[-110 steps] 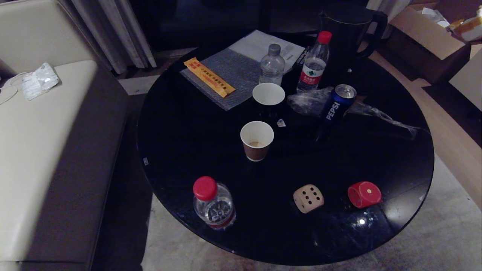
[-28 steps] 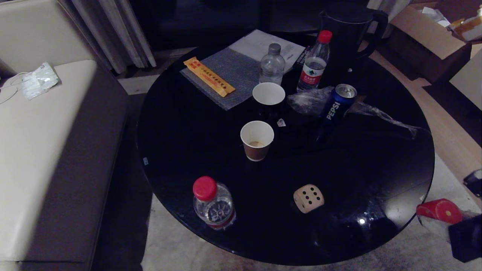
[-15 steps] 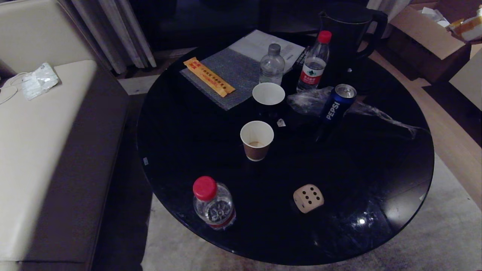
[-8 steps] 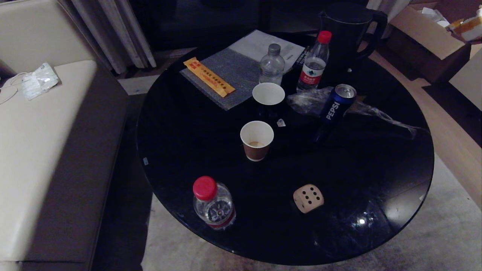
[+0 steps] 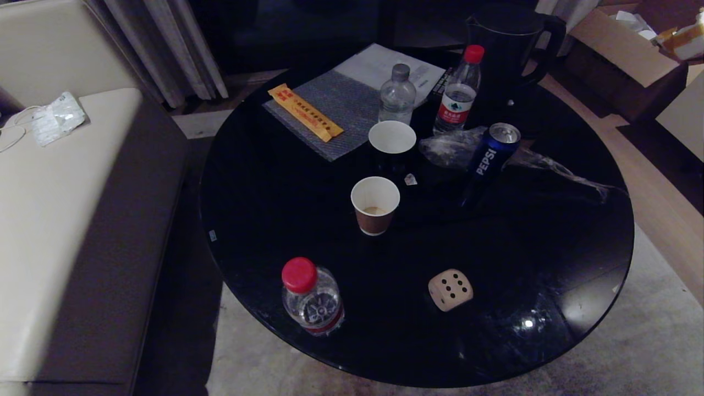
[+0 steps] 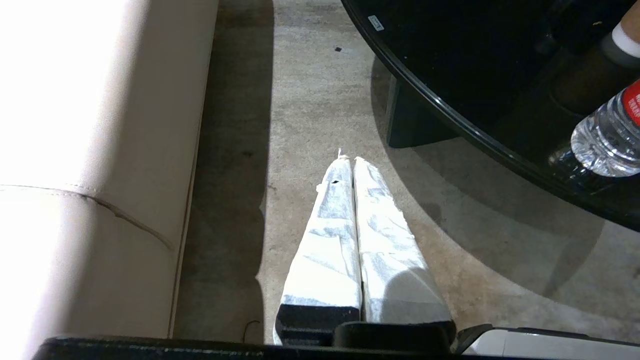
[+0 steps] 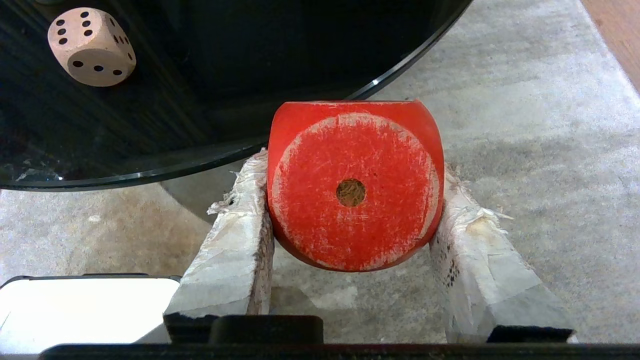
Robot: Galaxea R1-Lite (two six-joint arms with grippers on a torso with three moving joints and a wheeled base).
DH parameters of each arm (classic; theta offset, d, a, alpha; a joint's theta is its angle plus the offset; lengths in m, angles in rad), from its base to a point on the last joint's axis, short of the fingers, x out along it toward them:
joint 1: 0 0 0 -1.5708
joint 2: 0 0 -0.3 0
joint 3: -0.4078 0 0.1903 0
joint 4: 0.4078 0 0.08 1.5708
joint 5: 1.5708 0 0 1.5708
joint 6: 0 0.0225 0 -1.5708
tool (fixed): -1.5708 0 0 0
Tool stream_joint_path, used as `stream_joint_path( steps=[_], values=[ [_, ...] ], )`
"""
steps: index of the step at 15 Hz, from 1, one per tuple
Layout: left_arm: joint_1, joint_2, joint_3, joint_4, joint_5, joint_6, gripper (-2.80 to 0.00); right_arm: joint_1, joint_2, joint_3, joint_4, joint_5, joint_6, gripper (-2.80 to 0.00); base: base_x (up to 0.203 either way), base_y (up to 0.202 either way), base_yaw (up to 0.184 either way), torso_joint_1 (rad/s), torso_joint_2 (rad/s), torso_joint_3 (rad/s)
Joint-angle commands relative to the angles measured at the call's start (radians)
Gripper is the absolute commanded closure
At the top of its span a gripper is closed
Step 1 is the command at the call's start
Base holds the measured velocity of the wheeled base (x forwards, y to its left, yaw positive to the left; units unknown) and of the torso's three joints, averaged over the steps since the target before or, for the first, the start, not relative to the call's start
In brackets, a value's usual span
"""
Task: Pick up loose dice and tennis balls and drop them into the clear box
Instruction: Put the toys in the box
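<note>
My right gripper (image 7: pixel 352 165) is shut on the red die (image 7: pixel 354 187), held over the carpet just off the near edge of the round black table (image 5: pixel 275 209); neither shows in the head view. A tan wooden die (image 5: pixel 450 290) (image 7: pixel 91 46) rests on the table near its front edge. My left gripper (image 6: pixel 348 159) hangs shut and empty over the carpet between the sofa and the table. The tennis balls and the clear box are out of view.
On the table stand a red-capped water bottle (image 5: pixel 311 297), two paper cups (image 5: pixel 375 204), a Pepsi can (image 5: pixel 493 153), two further bottles (image 5: pixel 456 99), a dark kettle (image 5: pixel 509 38) and papers with an orange packet (image 5: pixel 305 112). A beige sofa (image 5: pixel 60 220) lies left.
The red die left the table near its right front edge, gripped by my right gripper, which withdrew out of the head view to the lower right. Over the last second that view is unchanged.
</note>
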Motion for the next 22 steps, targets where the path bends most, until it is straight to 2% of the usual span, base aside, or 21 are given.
stream_joint_path(
  steps=[1, 5, 22],
  values=[
    [-0.001, 0.001, 0.002, -0.001, 0.000, 0.005, 0.00, 0.001, 0.003, 0.000, 0.000, 0.000, -0.001, 0.00, 0.000, 0.000, 0.000, 0.000, 0.00, 0.000],
    [-0.001, 0.001, 0.002, 0.001, 0.000, 0.005, 0.00, -0.001, 0.002, 0.000, 0.001, 0.000, 0.000, 0.00, -0.035, 0.000, 0.000, 0.002, 0.00, 0.001],
    [-0.001, 0.001, 0.002, -0.001, 0.000, 0.003, 0.00, 0.001, 0.003, 0.000, -0.001, 0.000, -0.001, 0.00, -0.183, 0.000, -0.001, 0.002, 0.00, 0.002]
  ],
)
